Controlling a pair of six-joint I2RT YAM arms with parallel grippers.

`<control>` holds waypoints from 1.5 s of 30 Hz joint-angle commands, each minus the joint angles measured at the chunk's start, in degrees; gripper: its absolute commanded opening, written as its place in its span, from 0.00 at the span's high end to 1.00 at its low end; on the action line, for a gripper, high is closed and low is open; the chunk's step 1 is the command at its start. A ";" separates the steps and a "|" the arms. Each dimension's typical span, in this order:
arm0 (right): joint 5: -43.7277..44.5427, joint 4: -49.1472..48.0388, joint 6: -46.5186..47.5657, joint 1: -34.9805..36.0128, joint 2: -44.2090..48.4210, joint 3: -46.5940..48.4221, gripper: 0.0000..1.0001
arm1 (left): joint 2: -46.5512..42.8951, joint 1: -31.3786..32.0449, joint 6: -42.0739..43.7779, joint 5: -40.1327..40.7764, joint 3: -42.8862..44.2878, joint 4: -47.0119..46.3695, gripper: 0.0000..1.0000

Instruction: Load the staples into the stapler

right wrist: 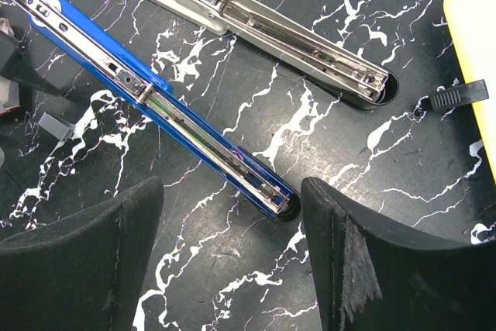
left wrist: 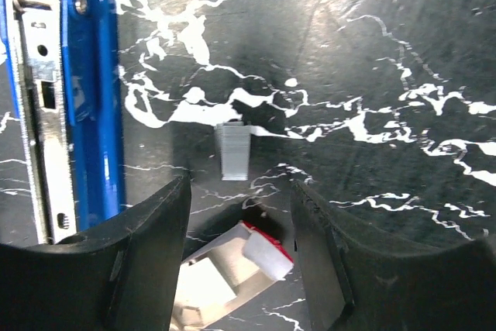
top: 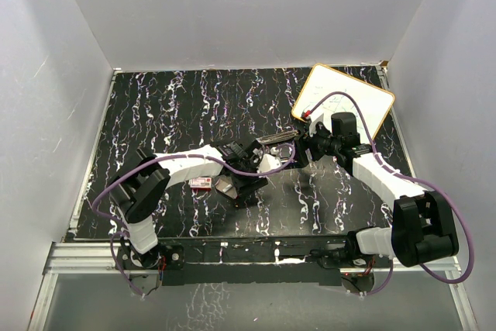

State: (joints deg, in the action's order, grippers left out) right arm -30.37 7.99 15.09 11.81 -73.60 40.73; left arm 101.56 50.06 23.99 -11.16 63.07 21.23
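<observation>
A blue stapler (right wrist: 155,98) lies open on the black marble table with its metal staple channel exposed; it also shows in the left wrist view (left wrist: 66,98). A small loose strip of staples (left wrist: 233,150) lies on the table just beyond my left gripper (left wrist: 240,207). That gripper is open and hovers over the tan-grey inner tray (left wrist: 217,277), which has a red edge. The red-pink staple box (top: 201,184) lies left of the tray. My right gripper (right wrist: 232,199) is open and empty, with the near end of the blue stapler between its fingertips.
A second, silver-grey stapler part (right wrist: 256,21) lies parallel beyond the blue one. A yellow-rimmed whiteboard (top: 345,98) lies at the back right, with a black cap (right wrist: 459,94) beside its edge. White walls enclose the table.
</observation>
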 commanded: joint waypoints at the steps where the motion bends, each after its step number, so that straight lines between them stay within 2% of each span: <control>1: -0.61 -1.48 0.60 -0.39 1.46 2.51 0.26 | -1.75 0.09 -3.93 -6.16 2.02 2.45 0.47; 11: -0.88 -1.48 0.54 -0.62 1.50 2.49 0.26 | 3.55 0.12 -3.43 -2.47 4.50 2.03 0.56; 23: -0.96 -1.40 0.55 -0.69 1.30 2.60 0.26 | 1.14 0.11 -1.62 -5.36 5.08 3.66 0.90; 27: -0.81 -1.40 0.64 -0.65 1.47 2.60 0.26 | -1.68 0.10 -0.28 -6.80 6.04 4.50 0.95; 30: -0.78 -1.40 0.63 -0.65 1.40 2.61 0.26 | -3.56 0.14 -0.17 -7.91 5.50 4.31 0.95; 32: -0.76 -1.40 0.64 -0.69 1.33 2.60 0.26 | -3.91 0.16 -0.10 -8.73 4.72 4.04 0.91; 33: -0.75 -1.41 0.60 -0.70 1.35 2.60 0.26 | -3.98 0.16 -0.02 -8.93 4.25 3.95 0.86; 36: -0.67 -1.40 0.62 -0.69 1.41 2.53 0.26 | -3.84 0.18 0.01 -8.42 2.80 3.28 0.64; 38: -0.66 -1.48 0.65 -0.74 1.44 2.52 0.26 | -3.71 0.15 0.30 -8.64 2.17 2.97 0.58; 45: -0.74 -1.40 0.67 -0.75 1.32 2.56 0.26 | -1.54 0.19 0.48 -8.99 3.61 2.99 0.56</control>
State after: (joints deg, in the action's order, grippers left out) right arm -30.57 8.01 15.11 11.49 -73.60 40.73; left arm 100.90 50.06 23.86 -18.44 65.47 23.64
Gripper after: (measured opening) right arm 0.742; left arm 0.446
